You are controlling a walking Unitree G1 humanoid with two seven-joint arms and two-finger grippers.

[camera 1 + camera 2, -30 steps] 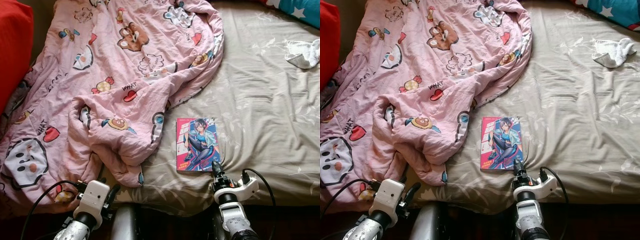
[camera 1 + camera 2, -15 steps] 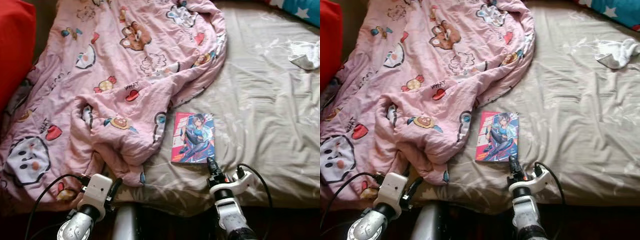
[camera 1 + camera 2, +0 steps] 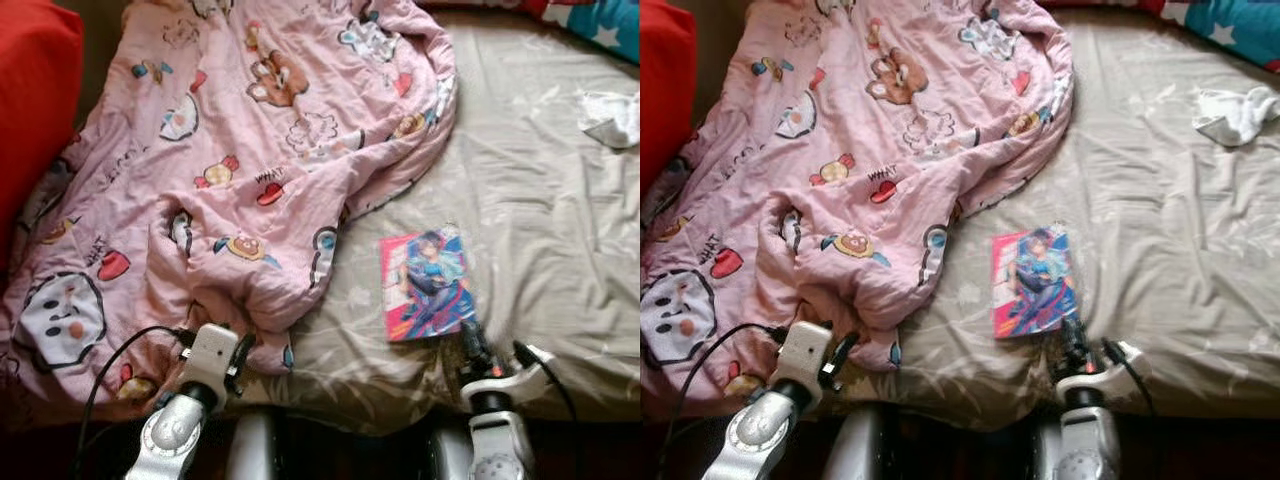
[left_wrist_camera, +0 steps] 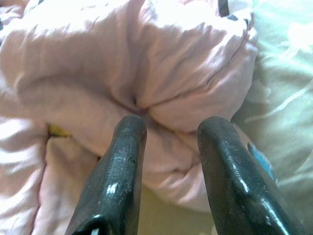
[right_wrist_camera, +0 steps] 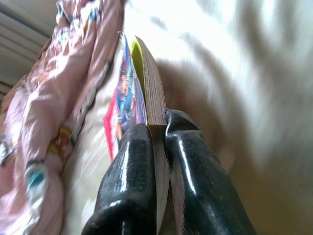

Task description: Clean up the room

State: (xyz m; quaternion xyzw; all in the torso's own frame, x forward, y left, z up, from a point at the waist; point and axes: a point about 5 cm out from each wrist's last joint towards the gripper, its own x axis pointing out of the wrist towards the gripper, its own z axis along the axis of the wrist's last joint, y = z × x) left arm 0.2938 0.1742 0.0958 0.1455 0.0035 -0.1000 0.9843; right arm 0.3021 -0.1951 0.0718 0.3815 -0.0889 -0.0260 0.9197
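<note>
— Right gripper (image 5: pixel 157 128)?
— Clamped on the near edge of the comic book (image 3: pixel 428 284), one finger (image 5: pixel 128 171) on the cover, the other beneath.

— And the book itself?
— Lifted off the beige bed sheet (image 3: pixel 540 230), just beside the rumpled pink blanket (image 3: pixel 240 170) (cartoon-printed, heaped over the bed's left half).

— Left gripper (image 4: pixel 168 132)?
— Parted, holding nothing, pointing at a fold of the blanket near the bed's front edge.

— Anything else?
— White cloth (image 3: pixel 1235 113) far right on the sheet, well apart from the book; red pillow (image 3: pixel 35 100) far left.
</note>
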